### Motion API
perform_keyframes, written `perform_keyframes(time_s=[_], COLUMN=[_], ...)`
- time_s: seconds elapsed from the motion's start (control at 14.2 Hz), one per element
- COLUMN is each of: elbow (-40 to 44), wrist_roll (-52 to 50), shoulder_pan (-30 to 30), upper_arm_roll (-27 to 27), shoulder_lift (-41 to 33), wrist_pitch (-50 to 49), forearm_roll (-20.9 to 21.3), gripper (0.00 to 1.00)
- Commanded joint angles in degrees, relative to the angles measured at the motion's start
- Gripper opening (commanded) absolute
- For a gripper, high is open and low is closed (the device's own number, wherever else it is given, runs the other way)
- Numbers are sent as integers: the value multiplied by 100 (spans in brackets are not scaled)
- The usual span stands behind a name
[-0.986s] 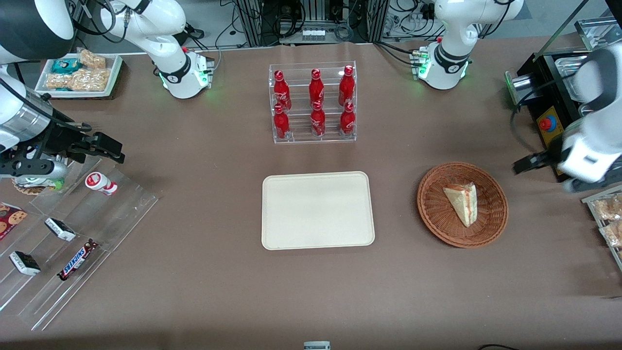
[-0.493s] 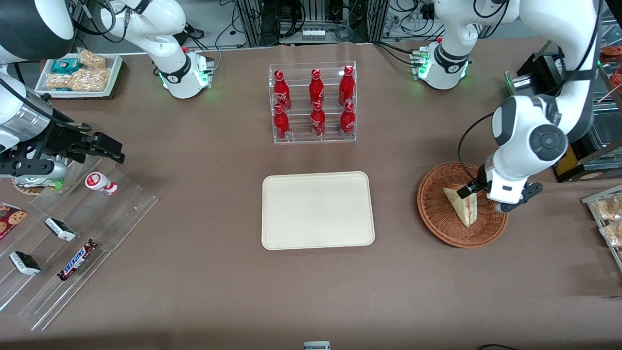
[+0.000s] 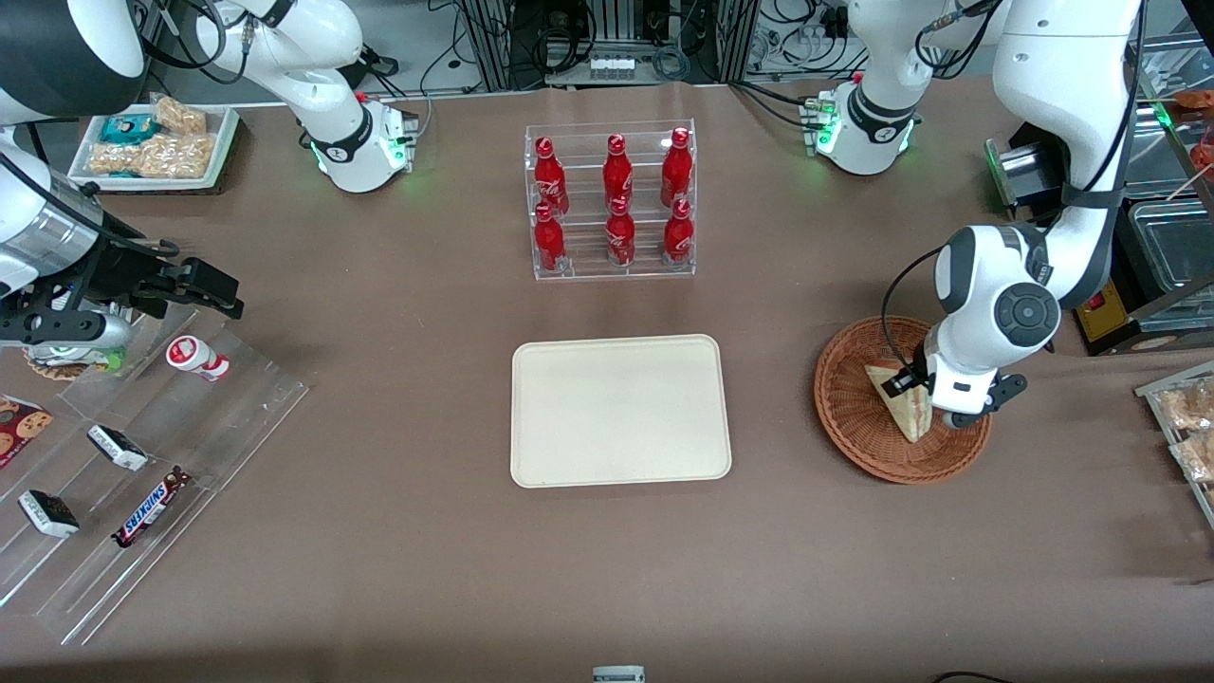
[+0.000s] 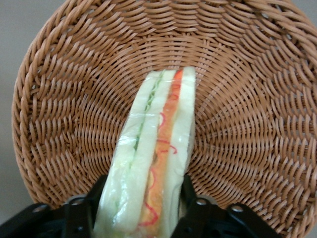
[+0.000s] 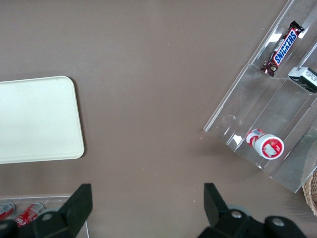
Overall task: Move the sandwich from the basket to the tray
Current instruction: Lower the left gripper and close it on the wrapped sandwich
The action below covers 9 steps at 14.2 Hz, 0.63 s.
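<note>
Claw (image 4: 141, 218) of the left arm has come down into the basket (image 3: 858, 417) since a second ago, when it hung off by the working arm's end of the bench; half a second ago it was already over the basket, and now it sits lower, straddling the wide end of the sandwich (image 3: 901, 403). Its fingers (image 4: 79, 218) stand apart, one on each side of the wedge, touching or nearly touching the wrap but not yet clenched. By my reading the reach is done and the squeeze comes next

The sandwich lies in the basket's middle, on its side. Its long axis runs from the narrow tip, nearer the front camera, up toward the broad end farther off, filling edge facing the wrist camera

The tray (image 3: 621, 410) lies bare at mid-bench, well apart
</note>
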Motion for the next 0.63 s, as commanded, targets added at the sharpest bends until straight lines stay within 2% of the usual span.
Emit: perform_keyframes(time_s=[0.0, 0.21, 0.42, 0.56], elbow=[305, 902, 1903, 2422], wrist_roll=[136, 233, -222, -477], shoulder_pan=[-23, -189, -934, -1566], upper_arm_roll=[-10, -36, -54, -63], shoulder_lift=[-71, -255, -292, 14], wrist_pitch=[-180, -1021, -2068, -2115], forearm_roll=[79, 70, -1, -35], gripper=[0, 0, 0, 0])
